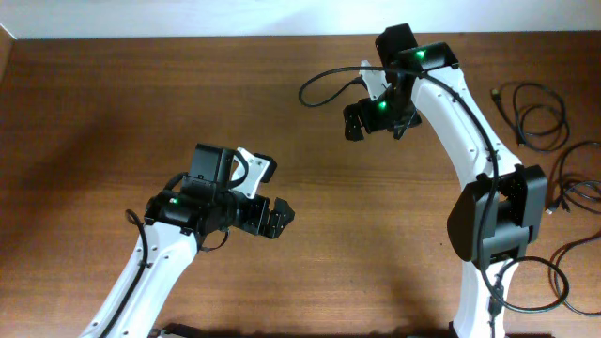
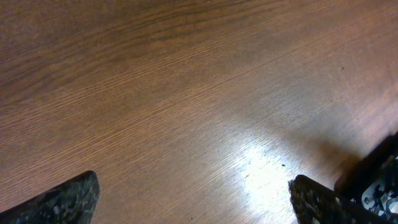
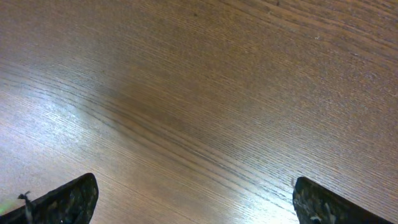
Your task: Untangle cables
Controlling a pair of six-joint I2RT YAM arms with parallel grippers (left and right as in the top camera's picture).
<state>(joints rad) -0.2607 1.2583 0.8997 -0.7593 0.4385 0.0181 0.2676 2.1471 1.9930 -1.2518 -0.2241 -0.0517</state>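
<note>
The cables lie apart at the table's right edge in the overhead view: one coiled black cord (image 1: 537, 117) at the upper right, and another loop with a small plug (image 1: 575, 191) below it. My left gripper (image 1: 281, 221) is open and empty over bare wood left of centre, far from the cables. My right gripper (image 1: 377, 130) is open and empty over bare wood at the upper middle, left of the coils. The left wrist view shows its fingertips (image 2: 193, 199) wide apart over wood only. The right wrist view shows the same (image 3: 194, 199). No cable shows in either wrist view.
A thicker black cable (image 1: 321, 89) wired to the right arm loops out beside its wrist. The right arm's base (image 1: 496, 216) stands between the grippers and the cords. More black cord (image 1: 562, 277) loops at the lower right. The wooden table (image 1: 113, 113) ends at a white wall at the back.
</note>
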